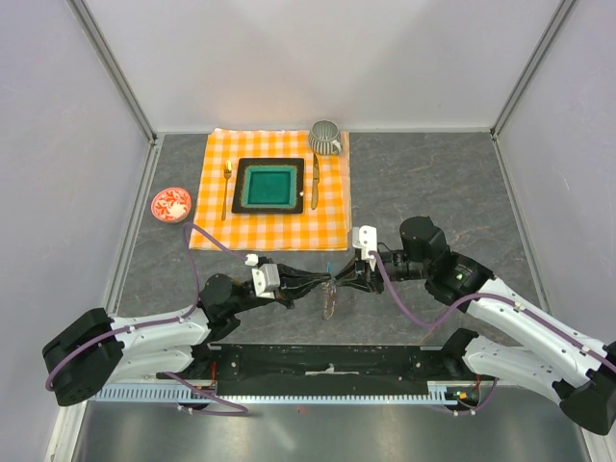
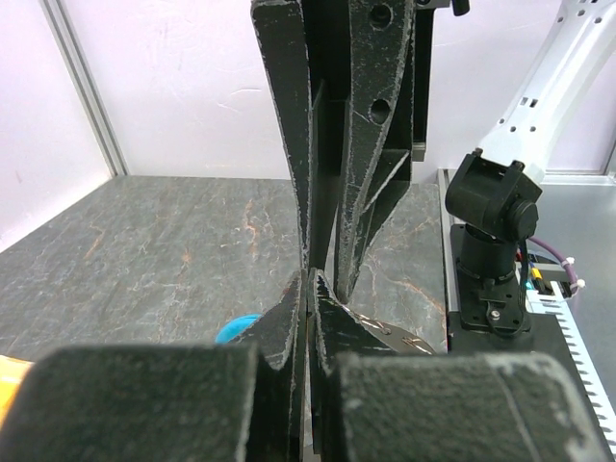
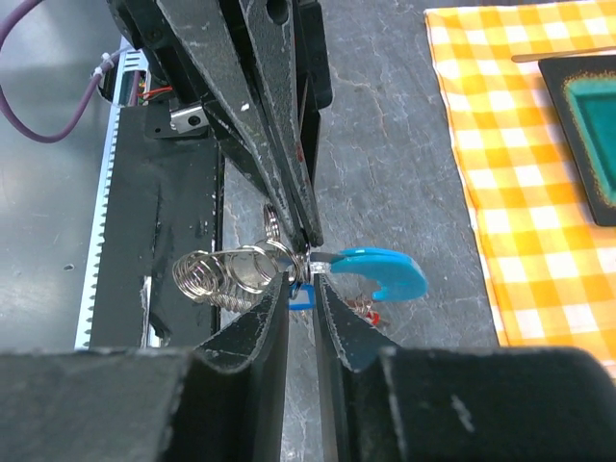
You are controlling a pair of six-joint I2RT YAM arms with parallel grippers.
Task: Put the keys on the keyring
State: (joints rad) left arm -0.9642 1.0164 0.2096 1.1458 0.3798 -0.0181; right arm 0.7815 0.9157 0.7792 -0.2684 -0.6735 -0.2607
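Two grippers tip to tip over the grey tabletop (image 1: pixel 433 192), just short of the orange checked cloth (image 1: pixel 274 226). Left gripper (image 1: pixel 322 286): jaws pressed together, pinching a wire turn of the keyring (image 3: pixel 226 274). Right gripper (image 1: pixel 342 282): jaws drawn in to a narrow slit, closing on the metal end of the blue-tagged key (image 3: pixel 380 272). Keyring held off the table at the meeting point, silvery coils bunched and hanging to one side, curved blue tag jutting out the other. Small red tag (image 3: pixel 368 312) just beneath the blue one, its key hidden behind the right fingers. Well apart, on the cloth, green square plate (image 1: pixel 269 186).
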